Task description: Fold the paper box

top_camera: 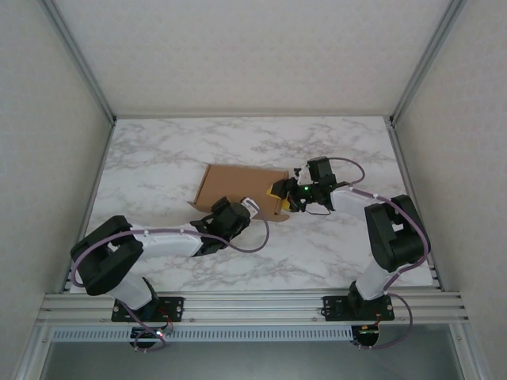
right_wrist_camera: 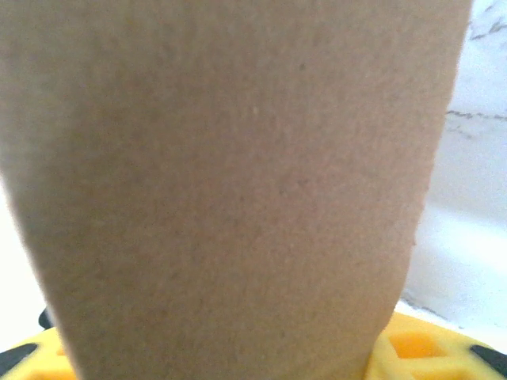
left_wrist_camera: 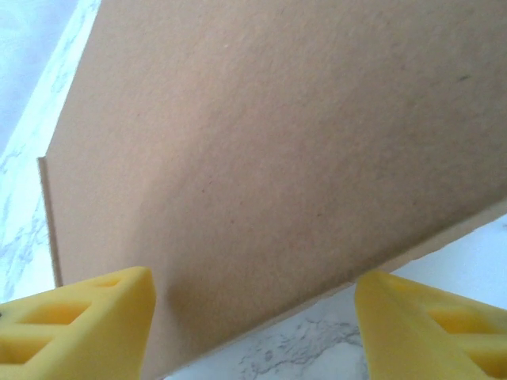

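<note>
You had the paper box [top_camera: 238, 184], plain brown cardboard, lying on the white-and-grey marbled surface [top_camera: 348, 150] just left of centre in the top view. Pale walls stood around it, and an aluminium rail [top_camera: 253, 303] ran along the bottom of the frame, where both arms were bolted. Purple cables [top_camera: 255, 242] looped beside the left arm [top_camera: 158, 241] and the right arm [top_camera: 396, 229].

Your left jaws sat at the box's lower edge. In the left wrist view their yellow fingers [left_wrist_camera: 79, 321] stood wide apart in the bottom corners, open and clamping nothing. The box's brown face tilted across the frame just ahead of them, and marble showed under its lower edge.

Your right jaws sat at the box's right edge. In the right wrist view the cardboard was very close and blurred. It covered most of the frame and hid all but the tips of the yellow fingers [right_wrist_camera: 416, 348] at the bottom corners. From that you could not tell whether those jaws were pinching it or merely standing around it.
</note>
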